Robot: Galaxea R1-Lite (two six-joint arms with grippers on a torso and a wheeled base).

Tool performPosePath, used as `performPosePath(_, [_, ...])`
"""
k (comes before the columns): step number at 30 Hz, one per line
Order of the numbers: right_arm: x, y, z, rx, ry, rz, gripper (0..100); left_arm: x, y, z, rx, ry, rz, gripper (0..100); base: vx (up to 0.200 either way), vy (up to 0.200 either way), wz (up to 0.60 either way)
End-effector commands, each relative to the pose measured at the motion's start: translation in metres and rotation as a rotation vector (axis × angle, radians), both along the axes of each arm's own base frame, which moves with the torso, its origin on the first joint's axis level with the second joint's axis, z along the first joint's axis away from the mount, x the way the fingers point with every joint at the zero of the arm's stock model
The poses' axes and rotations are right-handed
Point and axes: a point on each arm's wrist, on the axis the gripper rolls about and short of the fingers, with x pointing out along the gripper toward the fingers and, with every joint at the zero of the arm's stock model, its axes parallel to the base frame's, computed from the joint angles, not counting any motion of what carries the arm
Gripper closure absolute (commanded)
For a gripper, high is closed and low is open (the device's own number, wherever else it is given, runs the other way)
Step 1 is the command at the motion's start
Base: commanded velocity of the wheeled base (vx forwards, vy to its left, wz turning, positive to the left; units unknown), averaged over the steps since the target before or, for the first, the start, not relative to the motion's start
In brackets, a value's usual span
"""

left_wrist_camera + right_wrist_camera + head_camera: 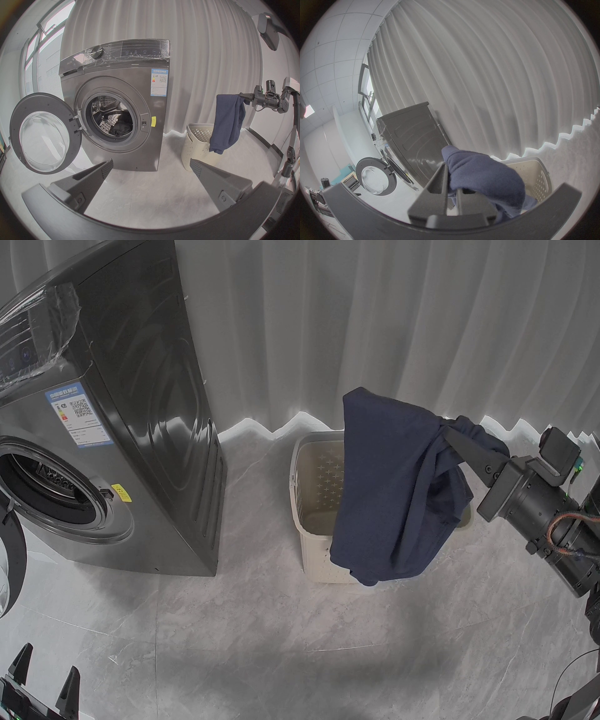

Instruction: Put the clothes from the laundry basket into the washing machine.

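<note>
Clothes: one dark navy garment (400, 490) hangs full length from the right claw (453, 434), lifted above the laundry basket (315, 552). Its lower hem reaches down past the basket rim; cannot tell if cloth and basket touch. The right claw is clamped tight on a bunched top fold of the garment.

Basket is cream plastic with perforated walls and stands on the grey floor (250, 627), near the washing machine (156, 396) but apart from it, on its right side.

Machine door (42, 132) is swung wide open. Something dark lies inside the drum (117, 125).

Left claw (47, 665) sits low in front of the machine, fingers spread wide, holding nothing.

A white curtain (375, 321) hangs behind the machine and basket.
</note>
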Motion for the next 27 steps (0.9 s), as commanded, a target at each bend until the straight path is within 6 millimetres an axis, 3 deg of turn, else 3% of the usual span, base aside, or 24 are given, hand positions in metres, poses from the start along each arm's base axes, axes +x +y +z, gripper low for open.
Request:
performPosePath(1, [-0.0057,-0.0024,0.0044,0.013,-0.017,0.008,100,0.0005,0.0,-0.0046,0.0,0.007,0.003,0,-0.2,0.0,0.0])
performPosePath(8, [-0.0058,-0.0016,0.0021,0.007,-0.01,0.013,100,0.0005,0.0,-0.0048,0.003,0.008,0.002,0,-0.029,0.0,0.0])
performPosePath(27, [-0.0046,-0.0001,-0.0013,0.004,-0.002,0.017,100,0.0009,0.0001,-0.0047,-0.005,0.013,0.002,0,0.0,0.2,0.0])
